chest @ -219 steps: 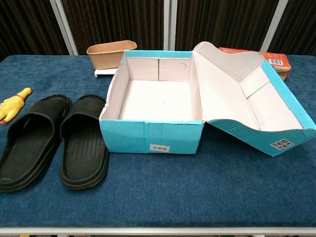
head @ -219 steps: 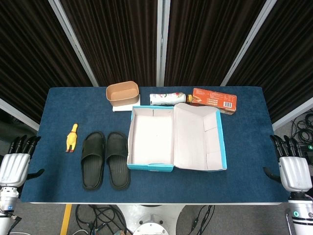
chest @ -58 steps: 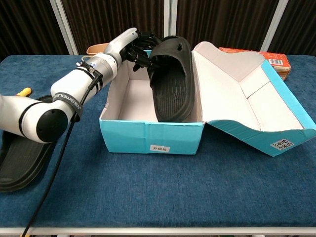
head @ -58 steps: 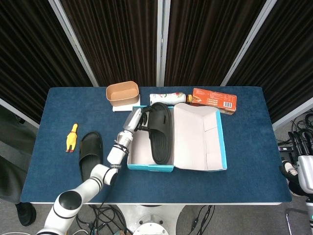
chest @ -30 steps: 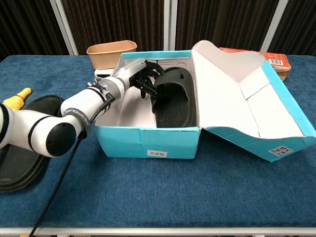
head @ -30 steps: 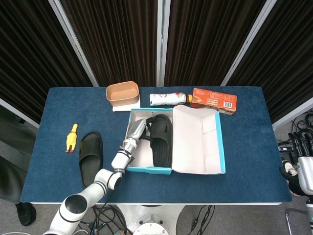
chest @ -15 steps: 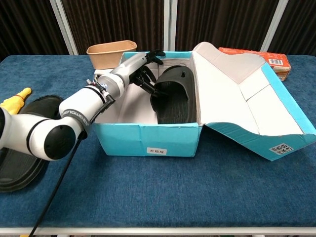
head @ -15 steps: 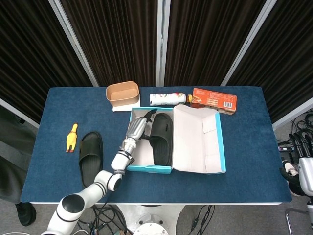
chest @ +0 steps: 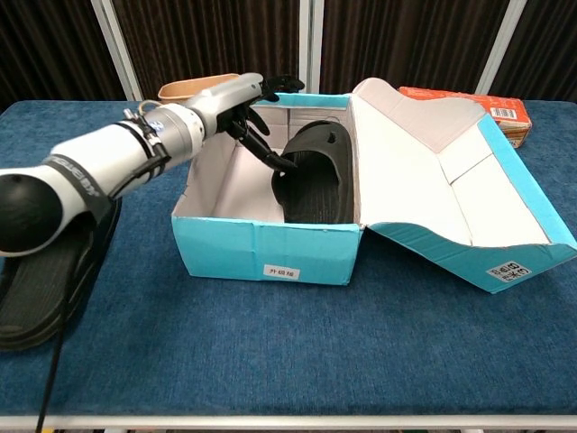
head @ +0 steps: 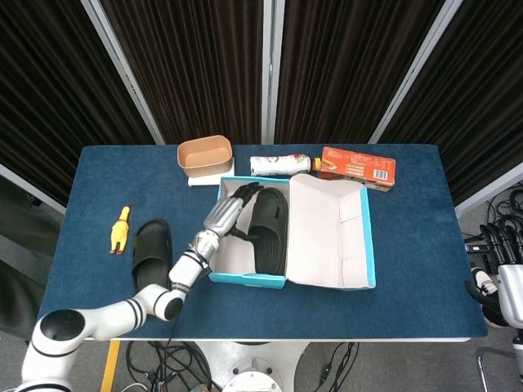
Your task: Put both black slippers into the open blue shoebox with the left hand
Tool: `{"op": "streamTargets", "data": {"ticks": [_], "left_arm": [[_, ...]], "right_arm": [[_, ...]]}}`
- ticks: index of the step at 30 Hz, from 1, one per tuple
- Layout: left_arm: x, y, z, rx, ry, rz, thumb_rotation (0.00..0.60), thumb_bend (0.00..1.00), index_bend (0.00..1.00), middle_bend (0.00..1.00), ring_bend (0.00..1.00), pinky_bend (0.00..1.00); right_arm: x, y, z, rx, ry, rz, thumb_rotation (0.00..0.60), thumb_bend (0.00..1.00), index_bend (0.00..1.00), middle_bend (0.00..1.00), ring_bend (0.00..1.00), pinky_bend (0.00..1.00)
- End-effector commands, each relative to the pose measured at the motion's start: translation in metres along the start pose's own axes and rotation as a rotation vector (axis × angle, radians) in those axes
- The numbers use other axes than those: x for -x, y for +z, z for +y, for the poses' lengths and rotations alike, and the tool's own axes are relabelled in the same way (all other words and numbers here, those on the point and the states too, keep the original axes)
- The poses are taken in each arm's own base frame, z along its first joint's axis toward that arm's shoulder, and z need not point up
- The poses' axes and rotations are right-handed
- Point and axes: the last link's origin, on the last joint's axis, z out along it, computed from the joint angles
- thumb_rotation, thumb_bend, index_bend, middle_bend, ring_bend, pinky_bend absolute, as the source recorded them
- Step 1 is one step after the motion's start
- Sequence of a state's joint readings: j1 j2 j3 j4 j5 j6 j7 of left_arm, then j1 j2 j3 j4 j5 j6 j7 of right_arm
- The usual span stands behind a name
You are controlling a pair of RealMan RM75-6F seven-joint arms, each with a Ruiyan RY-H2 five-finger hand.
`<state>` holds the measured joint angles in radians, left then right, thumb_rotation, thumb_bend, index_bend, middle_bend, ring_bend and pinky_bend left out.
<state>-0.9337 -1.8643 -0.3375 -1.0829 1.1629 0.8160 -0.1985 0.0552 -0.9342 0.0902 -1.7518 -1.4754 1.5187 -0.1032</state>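
left hand (head: 227, 209): above the left part of the shoebox, fingers spread apart and holding nothing; in the chest view (chest: 242, 101) its dark fingertips (chest: 287, 165) reach toward the strap of the slipper inside, and contact cannot be told.
right hand (head: 508, 296): low at the right edge of the head view, off the table; only part shows, so whether it is released or clenched cannot be told.
slipper in box (head: 269, 230): lies sole down along the right side of the box floor, next to the hinge of the lid.
slipper on table (head: 152, 256): flat on the blue cloth, left of the shoebox, under the left forearm in the chest view (chest: 50, 271).
blue shoebox (head: 247, 279): open, lid (head: 335, 237) folded out to the right.
rubber chicken (head: 120, 229): yellow, just left of the slipper on the table.
brown paper tub (head: 205, 155): behind the box, on a white base.
bottle (head: 283, 165): lying on its side behind the box.
orange carton (head: 357, 167): right of the bottle.
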Motion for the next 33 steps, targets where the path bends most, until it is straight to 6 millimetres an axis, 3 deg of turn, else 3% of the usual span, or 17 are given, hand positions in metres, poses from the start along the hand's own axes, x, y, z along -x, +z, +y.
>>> {"op": "streamTargets", "data": {"ticks": [1, 4, 6, 8, 12, 16, 21, 27, 33], "left_arm": [[-0.057, -0.039, -0.014, -0.047, 0.108, 0.071, 0.6, 0.0, 0.07, 0.0, 0.01, 0.3], [-0.089, -0.06, -0.031, -0.11, 0.184, 0.113, 0.6, 0.0, 0.15, 0.05, 0.12, 0.38], [-0.11, -0.075, -0.05, -0.188, 0.236, 0.126, 0.6, 0.0, 0.25, 0.12, 0.29, 0.49], [-0.125, -0.089, -0.069, -0.274, 0.285, 0.098, 0.6, 0.0, 0.27, 0.16, 0.4, 0.58], [-0.14, -0.116, -0.093, -0.39, 0.29, 0.003, 0.6, 0.0, 0.27, 0.16, 0.51, 0.66], [-0.133, -0.14, -0.105, -0.45, 0.289, -0.108, 0.6, 0.0, 0.2, 0.16, 0.55, 0.69], [-0.105, -0.159, -0.109, -0.479, 0.284, -0.228, 0.6, 0.0, 0.13, 0.14, 0.56, 0.69], [-0.087, -0.159, -0.114, -0.524, 0.324, -0.29, 0.6, 0.0, 0.11, 0.1, 0.56, 0.69], [-0.082, -0.154, -0.119, -0.574, 0.318, -0.31, 0.6, 0.0, 0.11, 0.1, 0.57, 0.69]], "right_arm": [[0.0, 0.0, 0.0, -0.005, 0.003, 0.003, 0.6, 0.09, 0.06, 0.06, 0.0, 0.06], [-0.001, 0.0, 0.001, -0.012, 0.006, 0.007, 0.6, 0.09, 0.06, 0.06, 0.0, 0.06], [0.0, 0.0, 0.001, -0.015, 0.007, 0.008, 0.6, 0.09, 0.06, 0.06, 0.0, 0.06], [0.0, 0.001, 0.001, -0.021, 0.01, 0.008, 0.6, 0.09, 0.06, 0.06, 0.0, 0.06], [0.002, 0.003, 0.0, -0.035, 0.016, 0.004, 0.6, 0.09, 0.06, 0.06, 0.0, 0.06], [0.004, 0.005, -0.001, -0.043, 0.023, 0.001, 0.6, 0.09, 0.06, 0.06, 0.0, 0.06], [0.006, 0.007, -0.002, -0.056, 0.022, -0.009, 0.6, 0.09, 0.06, 0.06, 0.0, 0.06], [0.006, 0.007, -0.002, -0.058, 0.023, -0.009, 0.6, 0.09, 0.06, 0.06, 0.0, 0.06], [0.007, 0.006, 0.001, -0.045, 0.027, -0.012, 0.6, 0.09, 0.06, 0.06, 0.0, 0.06]]}}
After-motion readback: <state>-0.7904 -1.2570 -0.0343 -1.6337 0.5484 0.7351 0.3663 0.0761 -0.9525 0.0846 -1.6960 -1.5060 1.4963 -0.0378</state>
